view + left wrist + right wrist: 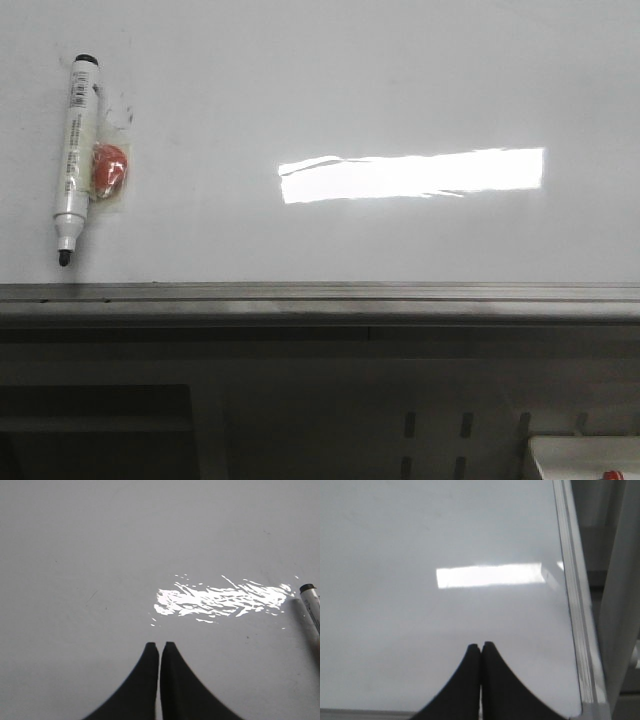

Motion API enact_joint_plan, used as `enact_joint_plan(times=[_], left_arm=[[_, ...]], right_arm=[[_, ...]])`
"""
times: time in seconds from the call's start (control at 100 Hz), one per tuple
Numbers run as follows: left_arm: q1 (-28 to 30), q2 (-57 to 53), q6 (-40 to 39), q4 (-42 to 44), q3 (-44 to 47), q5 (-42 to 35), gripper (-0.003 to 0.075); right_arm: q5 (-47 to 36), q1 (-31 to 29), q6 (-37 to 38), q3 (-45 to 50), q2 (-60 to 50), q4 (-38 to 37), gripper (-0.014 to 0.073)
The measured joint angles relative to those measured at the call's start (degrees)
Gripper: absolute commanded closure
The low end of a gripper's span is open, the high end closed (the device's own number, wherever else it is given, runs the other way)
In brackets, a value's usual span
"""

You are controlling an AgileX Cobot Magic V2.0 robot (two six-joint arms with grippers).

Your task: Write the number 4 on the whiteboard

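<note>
The whiteboard is glossy white with a bright rectangular glare, and no number 4 shows on it. A white marker with a black tip lies on the board at the far left, beside a red and clear eraser-like piece. The marker's end also shows in the left wrist view. My left gripper is shut and empty above bare board. My right gripper is shut and empty above the board near its corner. Neither gripper shows in the front view.
A grey metal ledge runs along the board's near edge, with dark framework below. The board's metal side rail shows in the right wrist view. Faint black smudges lie next to the marker.
</note>
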Motion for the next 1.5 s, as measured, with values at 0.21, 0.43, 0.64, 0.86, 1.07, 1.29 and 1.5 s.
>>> enact_joint_plan(times=[0.21, 0.43, 0.64, 0.86, 1.07, 1.29, 1.5], left_arm=[[0.0, 9.94, 0.0, 2.14, -6.61, 6.81, 0.0741], [0.12, 20.39, 0.0, 3.19, -12.74, 3.84, 0.0635], [0.12, 27.88, 0.0, 2.53, -12.85, -2.4, 0.0433], [-4.12, 35.15, 0.0, 4.24, -13.48, -8.97, 0.0398], [-20.41, 39.96, -1.09, 2.92, -14.47, -11.6, 0.0318], [-31.57, 47.3, -1.32, -4.1, -14.62, -13.57, 0.0319], [-33.89, 54.65, -1.42, -5.66, -14.62, -18.26, 0.0319]], right_arm=[[13.52, 0.26, 0.0, -10.15, 14.02, 7.5, 0.0658], [15.09, 0.26, 0.0, -14.21, 23.62, 10.35, 0.0658], [15.09, 0.26, 0.0, -14.21, 26.86, 10.44, 0.0658], [14.99, 0.26, 0.0, -14.21, 27.38, 10.44, 0.0658], [14.99, 0.26, 0.0, -14.21, 27.38, 10.44, 0.0658], [14.67, 0.26, 0.0, -14.21, 27.38, 10.44, 0.0658], [14.4, 0.26, 0.0, -14.24, 27.38, 10.44, 0.0658]])
